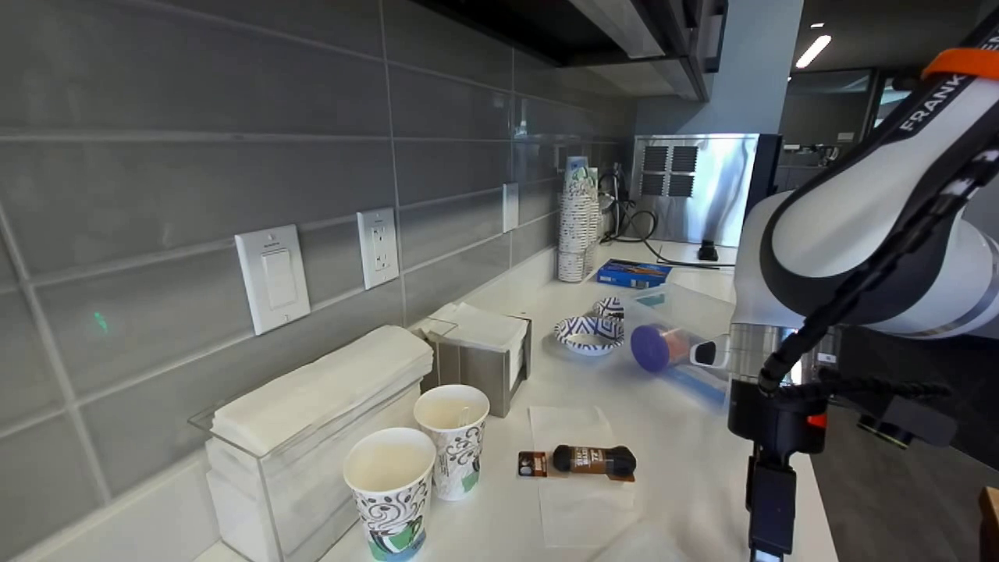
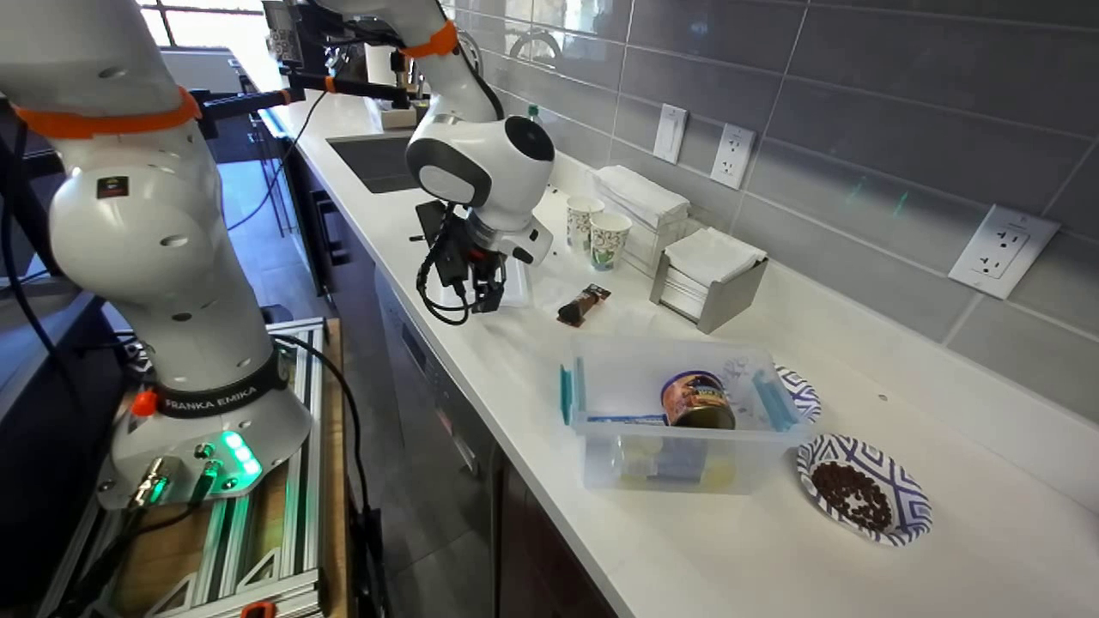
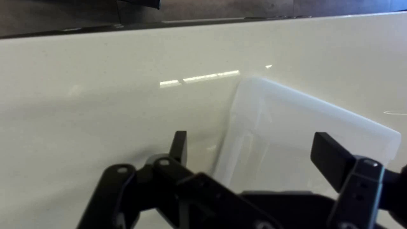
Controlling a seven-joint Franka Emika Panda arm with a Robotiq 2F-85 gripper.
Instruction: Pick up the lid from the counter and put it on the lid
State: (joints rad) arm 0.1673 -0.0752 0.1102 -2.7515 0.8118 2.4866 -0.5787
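In the wrist view, the gripper (image 3: 256, 146) has its jaws wide apart, holding nothing: one jaw is over the countertop (image 3: 89, 111), the other over the translucent plastic lid (image 3: 292, 136) lying on it, whose edge runs between them. Contact cannot be told. The step in hand looks like lining up the grasp; the next move likely calls for settling to lid height, then closing on that edge.

In an exterior view, the translucent storage bin (image 2: 618, 433), a can (image 2: 697, 396) tipped inside, stands open well apart from the lid; the task's second "lid" probably means it.

In an exterior view, a packaged bundle of black cord (image 1: 593, 460) lies partway between them, so the carry should pass above it.
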